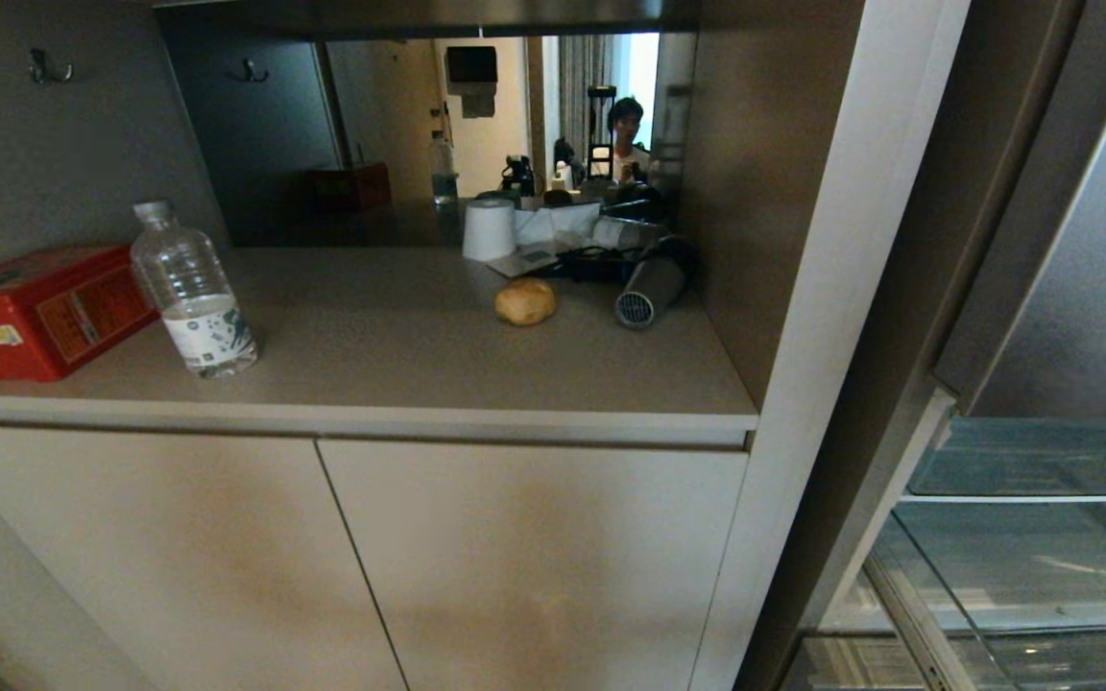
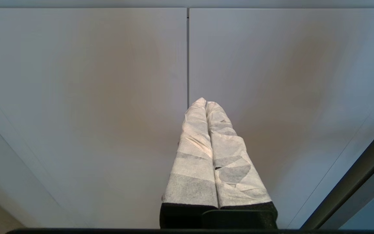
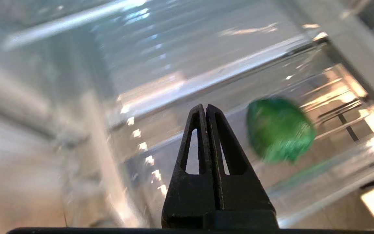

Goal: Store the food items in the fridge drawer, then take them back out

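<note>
Counter [image 1: 399, 355] beside fridge — potato [image 1: 525, 301] at its 2 o'clock, not yet stored. Pepper [image 3: 279, 130] already in drawer [image 3: 206, 48]. Right gripper [image 3: 205, 109] pressed together, empty, above drawer. Left gripper [image 2: 205, 103] pressed together, parked by cabinet. Retrieval all remains.

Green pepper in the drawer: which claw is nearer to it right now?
Right. The right claw, shut and empty, sits just beside the green pepper over the clear drawer. The left claw faces the cabinet doors.

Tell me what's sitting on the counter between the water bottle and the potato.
Nothing: in the head view the counter is bare between the water bottle and the potato.
</note>
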